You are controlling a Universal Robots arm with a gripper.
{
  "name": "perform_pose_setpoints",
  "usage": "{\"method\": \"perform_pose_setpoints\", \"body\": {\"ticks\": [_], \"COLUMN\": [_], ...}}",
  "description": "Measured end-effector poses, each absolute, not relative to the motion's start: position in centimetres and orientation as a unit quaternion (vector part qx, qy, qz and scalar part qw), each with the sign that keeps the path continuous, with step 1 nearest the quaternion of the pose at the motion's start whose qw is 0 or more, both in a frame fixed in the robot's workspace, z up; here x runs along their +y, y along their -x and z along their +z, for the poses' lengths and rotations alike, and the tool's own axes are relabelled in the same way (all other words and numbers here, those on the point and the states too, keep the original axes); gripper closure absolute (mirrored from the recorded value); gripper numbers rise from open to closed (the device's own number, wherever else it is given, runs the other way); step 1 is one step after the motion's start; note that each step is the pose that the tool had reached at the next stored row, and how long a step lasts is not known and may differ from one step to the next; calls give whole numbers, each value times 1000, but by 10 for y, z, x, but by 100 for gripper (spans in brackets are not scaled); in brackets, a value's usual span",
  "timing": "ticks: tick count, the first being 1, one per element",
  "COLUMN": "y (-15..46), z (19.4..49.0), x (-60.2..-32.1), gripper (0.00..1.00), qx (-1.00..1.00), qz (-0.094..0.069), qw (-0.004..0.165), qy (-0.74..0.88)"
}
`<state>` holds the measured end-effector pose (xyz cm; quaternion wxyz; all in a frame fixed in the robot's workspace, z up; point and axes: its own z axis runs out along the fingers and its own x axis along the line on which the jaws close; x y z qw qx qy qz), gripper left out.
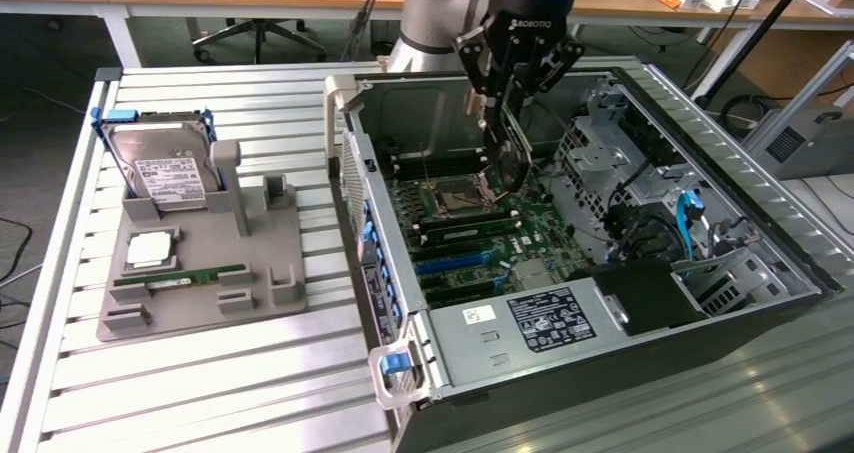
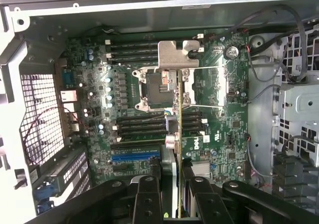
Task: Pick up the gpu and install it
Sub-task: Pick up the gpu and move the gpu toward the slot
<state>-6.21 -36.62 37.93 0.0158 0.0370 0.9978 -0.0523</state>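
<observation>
My gripper (image 1: 498,113) hangs over the open computer case (image 1: 350,153), shut on the gpu (image 1: 506,163). The gpu is a thin dark card held upright, its lower end just above the motherboard (image 1: 467,233) near the processor socket. In the wrist view the gpu (image 2: 180,114) shows edge-on between my fingers (image 2: 147,196), and its silvery bracket (image 2: 177,55) is at the far end, over the socket. A blue expansion slot (image 2: 134,158) lies on the board to one side of the card.
A grey fixture (image 1: 200,283) on the slatted table, at the exterior view's left, holds a hard drive (image 1: 163,168), a processor (image 1: 150,248) and a green memory stick (image 1: 180,276). The power supply (image 1: 547,318), drive cage (image 1: 601,153) and loose cables (image 2: 279,40) crowd the case.
</observation>
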Motion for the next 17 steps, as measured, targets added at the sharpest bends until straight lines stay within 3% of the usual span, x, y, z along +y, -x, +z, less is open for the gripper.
{"method": "perform_pose_setpoints", "body": {"ticks": [17], "y": [55], "z": [364], "x": [-367], "gripper": [73], "qx": [998], "qz": [-53], "qw": [16], "qy": [-37]}}
